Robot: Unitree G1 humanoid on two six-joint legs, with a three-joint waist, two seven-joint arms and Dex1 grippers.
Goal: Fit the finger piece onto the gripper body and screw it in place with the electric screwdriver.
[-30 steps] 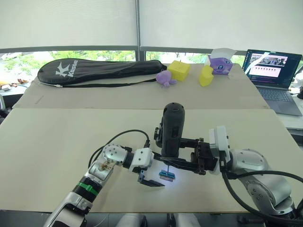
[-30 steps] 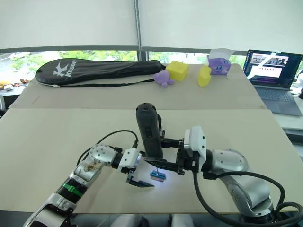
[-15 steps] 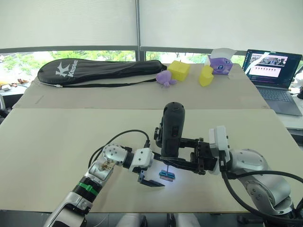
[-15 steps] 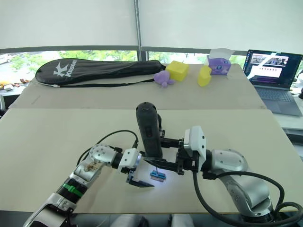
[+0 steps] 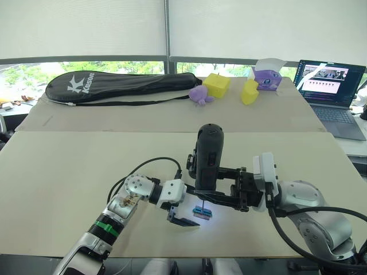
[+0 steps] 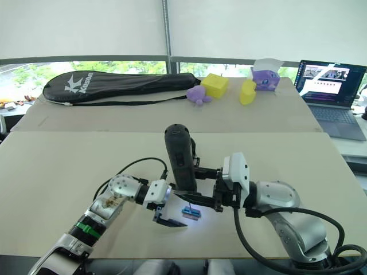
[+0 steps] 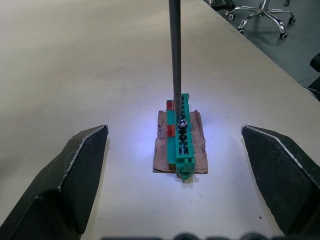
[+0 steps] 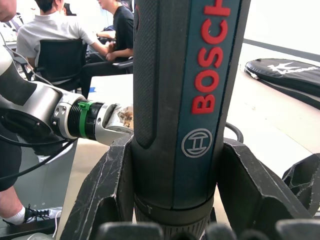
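Observation:
My right gripper [image 5: 210, 185] is shut on the electric screwdriver [image 5: 207, 158], a black Bosch tool [image 8: 186, 100] held upright over the near part of the table [image 5: 69, 172]. Its thin metal bit [image 7: 174, 60] comes straight down onto a screw in a small green block [image 7: 183, 134] lying on a brown piece, lit by the tool's white light. My left gripper [image 7: 173, 132] is open and rests low at the table, one black finger [image 7: 75, 172] on each side of the green block without touching it. The finger piece and the gripper body are in view.
On the far table lie a long black racket bag [image 5: 120, 86], a purple plush [image 5: 200, 94], two yellow blocks [image 5: 218, 85], a purple pack of tissues and an open laptop [image 5: 330, 86] at the right. People sit on chairs [image 8: 65, 40] beyond the table.

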